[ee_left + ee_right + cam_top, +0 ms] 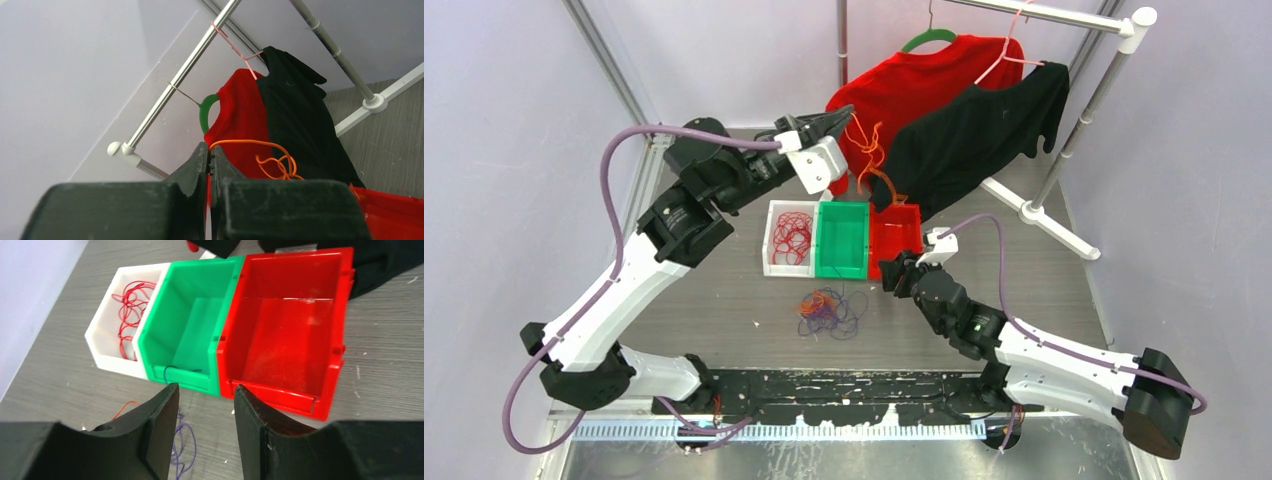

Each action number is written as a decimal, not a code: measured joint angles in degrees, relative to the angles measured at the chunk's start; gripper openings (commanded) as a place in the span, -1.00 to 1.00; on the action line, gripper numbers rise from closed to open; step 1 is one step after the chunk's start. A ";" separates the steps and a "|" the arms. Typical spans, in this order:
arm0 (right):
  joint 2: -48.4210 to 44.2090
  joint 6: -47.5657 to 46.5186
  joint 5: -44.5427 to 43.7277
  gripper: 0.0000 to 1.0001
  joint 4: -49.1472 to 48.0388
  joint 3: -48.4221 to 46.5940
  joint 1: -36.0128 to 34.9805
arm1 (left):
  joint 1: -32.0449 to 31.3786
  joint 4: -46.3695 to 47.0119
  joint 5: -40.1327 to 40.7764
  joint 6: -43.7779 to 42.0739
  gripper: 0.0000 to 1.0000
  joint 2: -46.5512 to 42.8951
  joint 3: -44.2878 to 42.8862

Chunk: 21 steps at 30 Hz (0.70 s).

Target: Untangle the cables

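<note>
A tangled bundle of purple, orange and red cables (829, 312) lies on the table in front of the bins. My left gripper (844, 113) is raised high behind the bins and shut on an orange cable (871, 150), which hangs down toward the red bin (895, 236). In the left wrist view the orange cable (272, 150) loops out from between the closed jaws. Red cables (792, 235) lie in the white bin (776, 265). My right gripper (894, 273) is open and empty, just in front of the red bin, right of the bundle. Purple cable (182, 440) shows under its left finger.
A green bin (842, 240) stands between the white and red bins. A clothes rack (1074, 130) at the back right holds a red shirt (914, 85) and a black shirt (984, 135), close behind my left gripper.
</note>
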State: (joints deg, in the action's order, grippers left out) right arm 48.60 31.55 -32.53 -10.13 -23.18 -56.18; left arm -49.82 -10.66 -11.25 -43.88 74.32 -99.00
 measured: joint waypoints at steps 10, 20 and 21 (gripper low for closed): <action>3.96 -1.49 -1.51 -0.08 2.62 -2.56 1.55 | 0.39 2.10 5.49 -0.31 -1.00 4.59 5.31; 1.55 -2.14 -1.57 -0.14 3.08 -2.10 2.29 | 5.09 3.13 8.04 -0.24 -1.00 8.39 7.04; 1.33 -2.14 -1.66 -0.15 3.13 -1.99 2.32 | 5.51 3.65 8.09 -0.24 -1.00 8.39 7.45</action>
State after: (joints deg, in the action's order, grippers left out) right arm 49.93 29.41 -34.20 -7.01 -25.17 -53.87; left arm -44.31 -7.01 -3.16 -44.12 82.72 -91.55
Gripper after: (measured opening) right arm 0.434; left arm 0.010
